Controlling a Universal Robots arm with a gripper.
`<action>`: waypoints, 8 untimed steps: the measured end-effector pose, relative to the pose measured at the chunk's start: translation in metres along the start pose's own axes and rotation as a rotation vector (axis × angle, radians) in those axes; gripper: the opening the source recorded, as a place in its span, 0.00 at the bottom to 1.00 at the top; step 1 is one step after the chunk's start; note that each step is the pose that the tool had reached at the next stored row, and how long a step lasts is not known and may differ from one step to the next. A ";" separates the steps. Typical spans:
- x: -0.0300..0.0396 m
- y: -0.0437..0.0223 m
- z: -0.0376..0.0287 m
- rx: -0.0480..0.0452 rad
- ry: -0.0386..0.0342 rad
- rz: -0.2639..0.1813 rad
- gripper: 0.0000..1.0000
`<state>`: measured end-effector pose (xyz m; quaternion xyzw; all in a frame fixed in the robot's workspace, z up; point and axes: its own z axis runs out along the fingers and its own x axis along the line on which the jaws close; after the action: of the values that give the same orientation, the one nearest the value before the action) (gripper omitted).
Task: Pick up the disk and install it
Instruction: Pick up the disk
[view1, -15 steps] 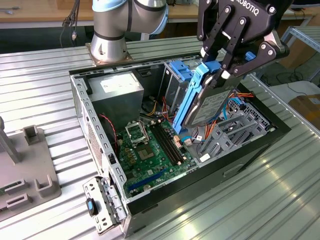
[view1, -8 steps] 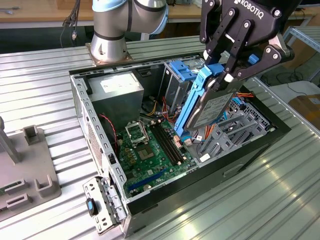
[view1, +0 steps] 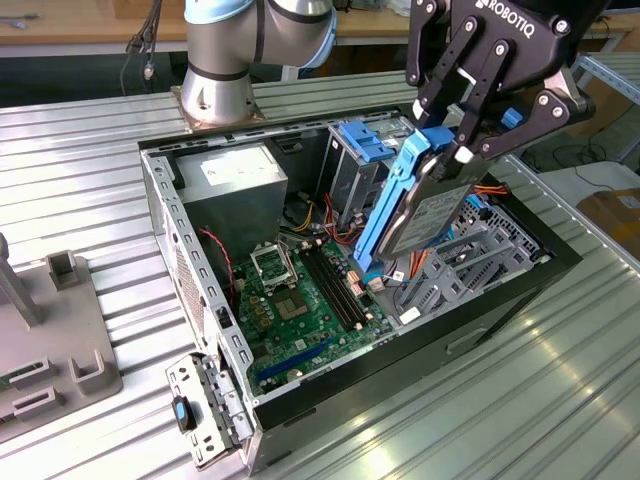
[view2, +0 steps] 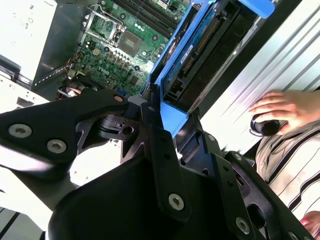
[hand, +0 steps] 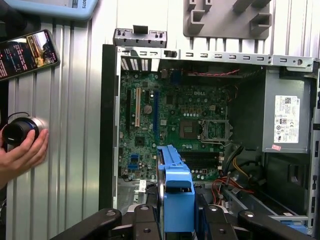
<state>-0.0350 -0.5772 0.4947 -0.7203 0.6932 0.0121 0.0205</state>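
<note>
Metal disk (view1: 430, 215) with blue plastic rails: looks stiff, rather heavy, fragile | gripper (view1: 455, 150) clenched on its upper end, disk tilted over open computer case (view1: 190, 265) | rails seem safest hold

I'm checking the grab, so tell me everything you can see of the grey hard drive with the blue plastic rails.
The disk is a flat rectangular hard drive, silver-grey metal with a labelled face, framed by bright blue plastic rails. Clamped at its upper end by the black gripper, it hangs steeply tilted above the open computer case, lower end toward the green motherboard.
</note>
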 end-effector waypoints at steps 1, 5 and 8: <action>0.0000 -0.0014 0.0000 0.0000 0.0001 0.000 0.36; 0.0001 -0.0045 0.0000 0.0000 0.0002 0.000 0.36; 0.0007 -0.0046 -0.0001 -0.0001 0.0003 0.000 0.36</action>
<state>-0.0305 -0.5778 0.4948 -0.7203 0.6933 0.0121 0.0204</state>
